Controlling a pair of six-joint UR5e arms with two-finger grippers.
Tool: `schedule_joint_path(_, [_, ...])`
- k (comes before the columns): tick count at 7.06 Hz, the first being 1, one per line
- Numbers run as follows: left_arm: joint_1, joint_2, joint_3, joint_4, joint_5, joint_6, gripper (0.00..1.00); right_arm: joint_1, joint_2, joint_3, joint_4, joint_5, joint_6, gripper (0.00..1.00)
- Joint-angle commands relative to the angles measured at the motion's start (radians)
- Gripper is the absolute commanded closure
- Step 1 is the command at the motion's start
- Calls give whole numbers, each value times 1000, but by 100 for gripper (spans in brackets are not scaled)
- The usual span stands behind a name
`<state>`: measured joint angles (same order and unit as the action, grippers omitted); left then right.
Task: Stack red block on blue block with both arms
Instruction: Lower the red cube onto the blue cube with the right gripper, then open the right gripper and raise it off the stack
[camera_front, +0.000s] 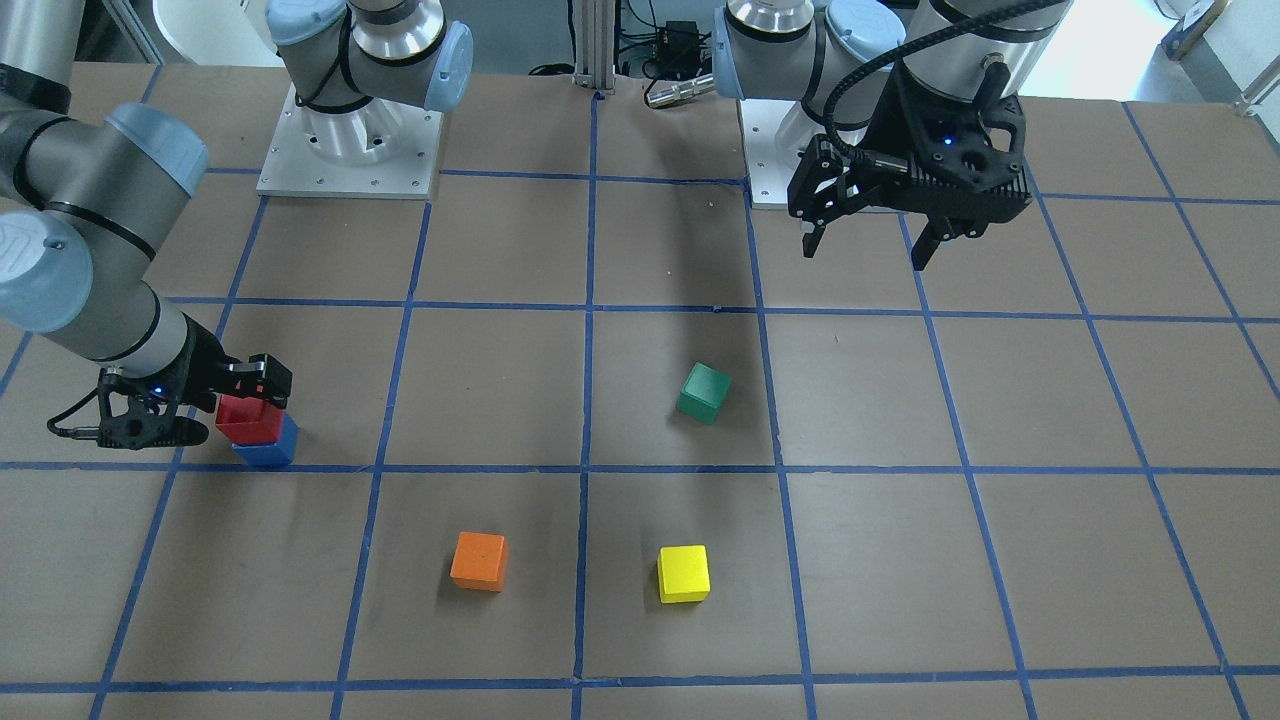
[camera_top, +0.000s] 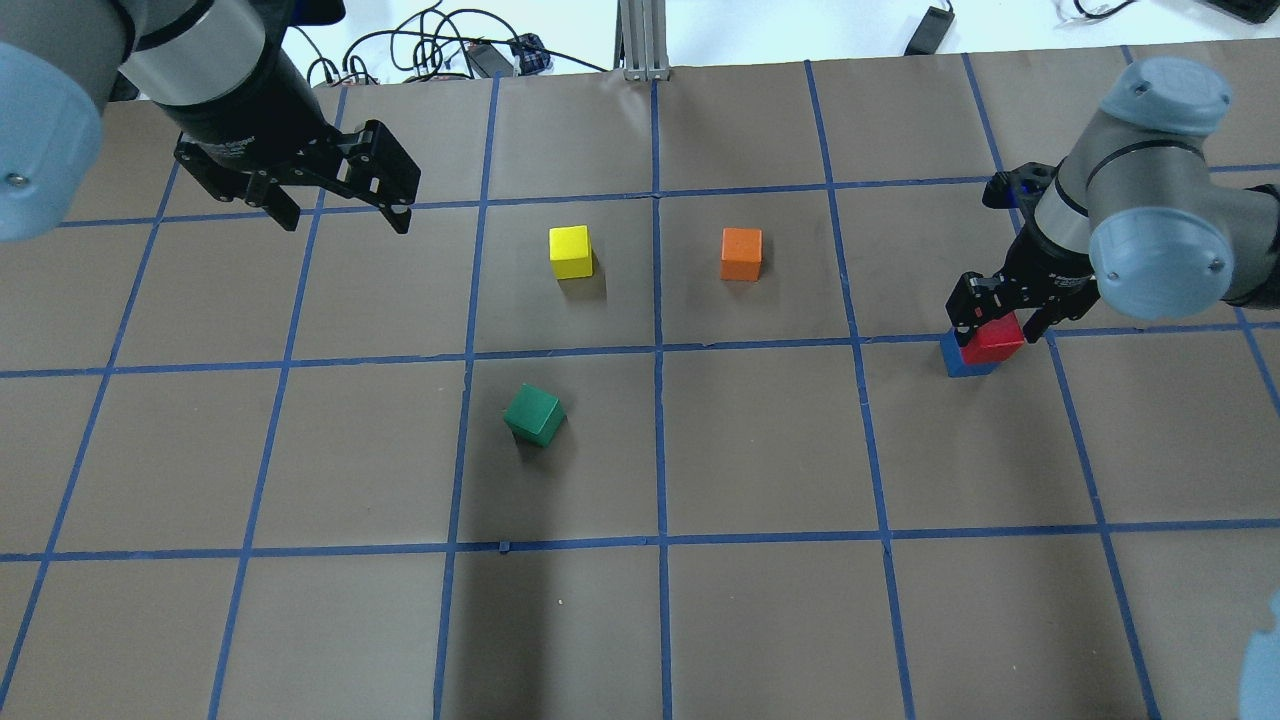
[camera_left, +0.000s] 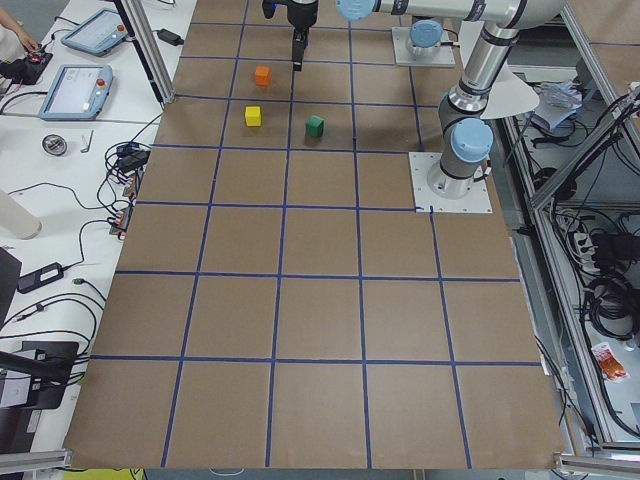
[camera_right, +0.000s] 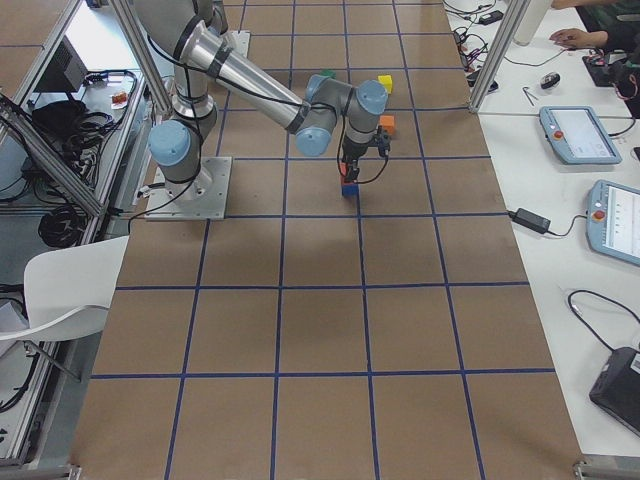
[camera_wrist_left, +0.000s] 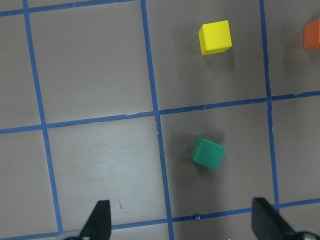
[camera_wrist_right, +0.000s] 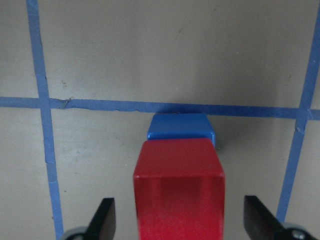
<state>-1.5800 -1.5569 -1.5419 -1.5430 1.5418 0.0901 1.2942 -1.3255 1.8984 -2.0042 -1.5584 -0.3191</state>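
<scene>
Brown gridded table (camera_front: 900, 560), red block (camera_front: 247, 418) atop blue block (camera_front: 270, 452)

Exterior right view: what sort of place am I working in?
Probably a robotics lab: a table taped into a blue grid, a robot arm mounted on it, and control tablets on the side bench.

- The right arm (camera_right: 255, 92) reaches from the table's (camera_right: 320, 330) robot-side edge toward its middle.
- Its gripper (camera_right: 348, 168) hangs at the red block (camera_right: 347, 179), seemingly atop the blue block (camera_right: 348, 190).
- The orange block (camera_right: 388, 123), yellow block (camera_right: 385, 83) and green block (camera_right: 328, 73) lie nearer the far edge.
</scene>
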Motion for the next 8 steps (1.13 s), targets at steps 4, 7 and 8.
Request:
schedule_joint_path(4, [0, -2, 0, 1, -3, -1, 0, 4, -60, -138, 178, 1, 34, 0])
schedule_joint_path(7, [0, -5, 2, 1, -5, -1, 0, 42, -112, -356, 460, 5, 130, 0])
schedule_joint_path(8, [0, -3, 0, 1, -5, -1, 0, 92, -125, -376, 478, 11, 190, 0])
